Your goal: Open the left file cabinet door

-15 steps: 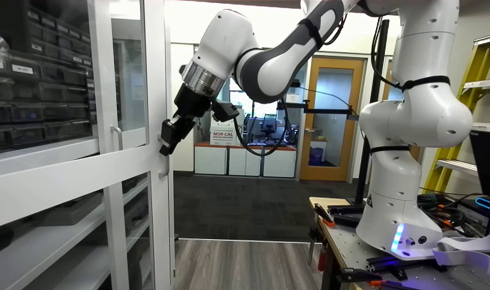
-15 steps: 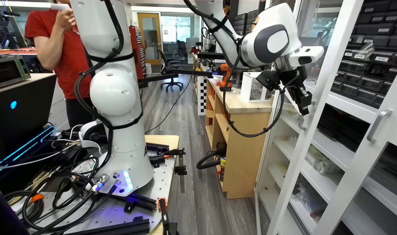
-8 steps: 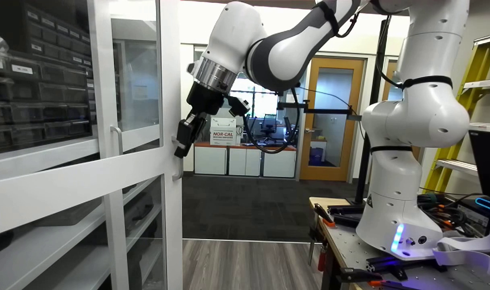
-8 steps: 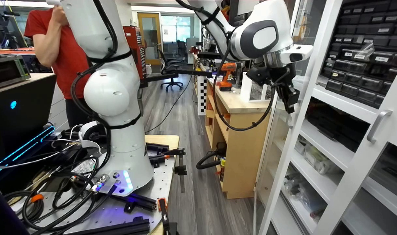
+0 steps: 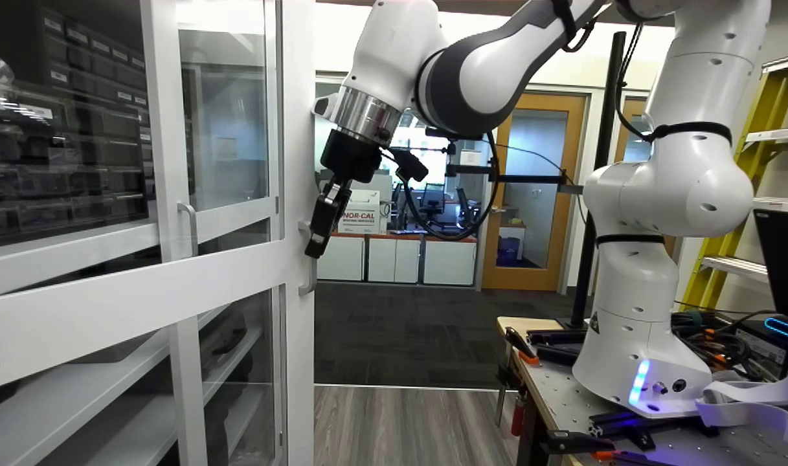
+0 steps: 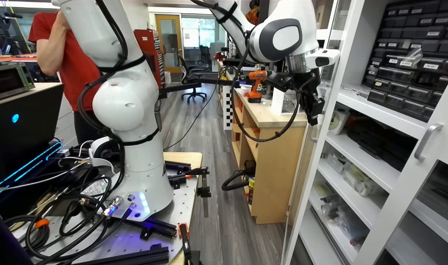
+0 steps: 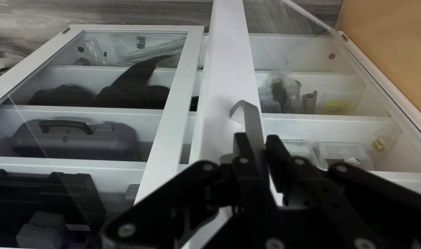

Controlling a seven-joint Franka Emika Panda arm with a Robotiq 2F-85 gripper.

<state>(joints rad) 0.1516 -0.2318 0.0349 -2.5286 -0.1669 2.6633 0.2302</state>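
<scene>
Since the earlier frames, the left door has swung farther off the cabinet, its free edge sliding R toward frame ctr in an exterior view; fingers and handle rode along w/ it. You look to be near the end of the pull, door part-way out. Fingers seem clenched on the handle, one each side. Next move prob. = open the fingers to let go of the handle & back the arm away, door left as it is. Door's in the left half of the frame there, standing upright, long axis vert., free edge pointing R. Handle's long axis also runs up-down, along that edge; in the wrist view it slants a bit, from upper mid frame down R, in between the fingers.
</scene>
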